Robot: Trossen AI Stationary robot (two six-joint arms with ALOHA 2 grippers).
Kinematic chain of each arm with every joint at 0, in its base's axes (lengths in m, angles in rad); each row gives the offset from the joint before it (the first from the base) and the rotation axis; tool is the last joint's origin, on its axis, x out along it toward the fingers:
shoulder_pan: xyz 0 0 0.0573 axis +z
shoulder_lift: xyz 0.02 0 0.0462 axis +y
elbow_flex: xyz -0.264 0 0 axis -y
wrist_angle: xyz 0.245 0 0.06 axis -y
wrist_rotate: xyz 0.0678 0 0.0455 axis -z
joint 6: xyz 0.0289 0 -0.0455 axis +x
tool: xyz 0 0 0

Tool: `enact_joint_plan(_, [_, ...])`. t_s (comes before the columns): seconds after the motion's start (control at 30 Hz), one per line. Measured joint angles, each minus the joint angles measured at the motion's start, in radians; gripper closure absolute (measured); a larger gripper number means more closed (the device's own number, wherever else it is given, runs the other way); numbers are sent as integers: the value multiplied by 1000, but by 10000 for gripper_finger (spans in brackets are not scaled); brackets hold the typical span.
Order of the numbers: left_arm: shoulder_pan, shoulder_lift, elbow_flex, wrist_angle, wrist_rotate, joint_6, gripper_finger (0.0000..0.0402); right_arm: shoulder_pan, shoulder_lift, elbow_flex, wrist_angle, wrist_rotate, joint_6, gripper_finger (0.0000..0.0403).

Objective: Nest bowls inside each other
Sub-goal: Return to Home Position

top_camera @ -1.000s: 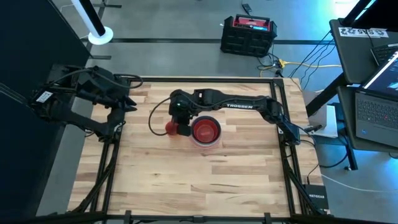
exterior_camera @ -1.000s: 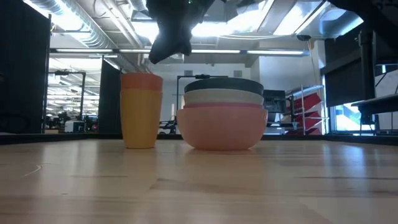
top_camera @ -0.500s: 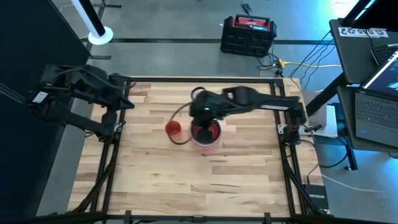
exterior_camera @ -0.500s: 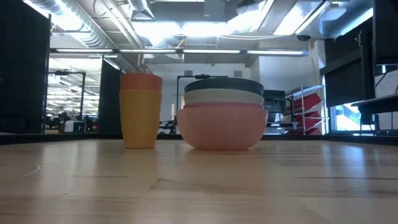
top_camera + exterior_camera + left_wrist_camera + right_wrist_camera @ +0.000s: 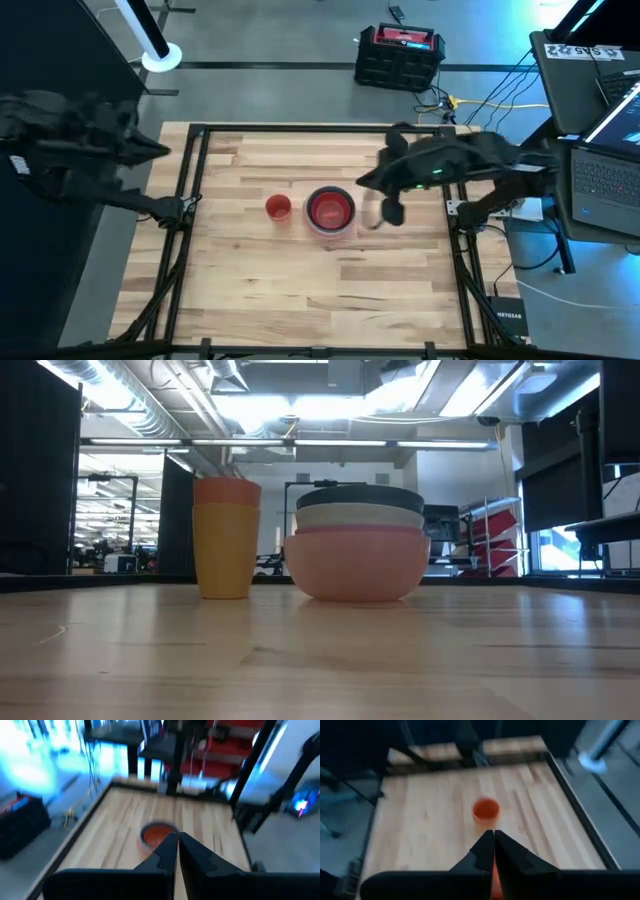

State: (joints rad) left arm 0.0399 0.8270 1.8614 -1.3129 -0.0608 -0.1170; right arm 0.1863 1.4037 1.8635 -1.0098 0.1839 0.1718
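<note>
The wooden table (image 5: pixel 330 290) carries what looks like a finished job, so what is left is to park both arms without disturbing it. The right arm (image 5: pixel 450 160) matters most. The right gripper (image 5: pixel 494 836) hangs just beside the bowl stack (image 5: pixel 331 210), on the side away from the cups, its fingers pressed together on nothing. It would do best to lift first, then draw straight away from the stack, never sweeping across it. The left arm (image 5: pixel 80 130) sits well apart from the stack, beyond the cups and past the table edge. The left gripper (image 5: pixel 177 839) is likewise pressed together and empty, so it probably needs only a short fold.

The stack sits near the table's middle, with the red bowl (image 5: pixel 331 208) innermost from above. From the side, the dark blue rim (image 5: pixel 360 497) lies over white (image 5: pixel 358 517) over pink (image 5: pixel 357 565). Just beside the stack stands the yellow cup (image 5: pixel 226 550) with the orange cup (image 5: pixel 227 491) inside it.

The black frame rail (image 5: pixel 452 190), beyond the right gripper from the stack, is the one thing to clear. Well apart from the stack are a laptop (image 5: pixel 610 170) and a black-and-red case (image 5: pixel 399 55)
</note>
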Motion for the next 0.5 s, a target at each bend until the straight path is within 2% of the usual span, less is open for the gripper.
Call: enact_joint_plan(0.5, [0, -340, -547, 575, 83, -65, 401, -310, -495, -784, 876, -446, 39, 403])
